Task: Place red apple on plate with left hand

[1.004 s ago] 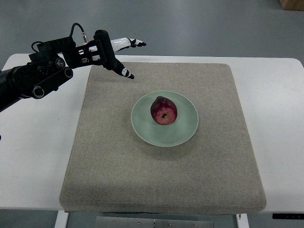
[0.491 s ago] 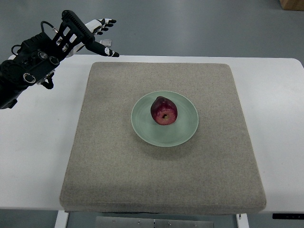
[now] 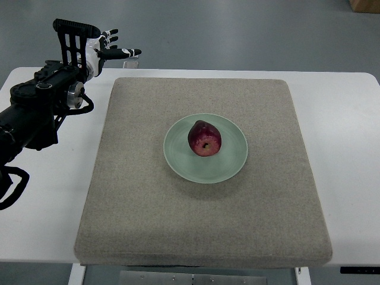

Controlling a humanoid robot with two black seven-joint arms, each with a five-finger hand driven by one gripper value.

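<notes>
Red apple [image 3: 205, 138] sits on green plate [image 3: 231, 163], mid grey mat [image 3: 148, 208]. Left hand [image 3: 95, 47] at far-left corner, fingers spread, empty, well apart. Lies right & nearer from hand; looks placed already.

One red apple [image 3: 205, 139], one green plate [image 3: 228, 167], one grey mat [image 3: 148, 208], one white table [image 3: 350, 148], one robot hand [image 3: 98, 47].

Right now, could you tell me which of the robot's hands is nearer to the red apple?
Left. The left hand is open at the table's far left corner, well clear of the red apple sitting on the plate. The right hand is out of view.
</notes>
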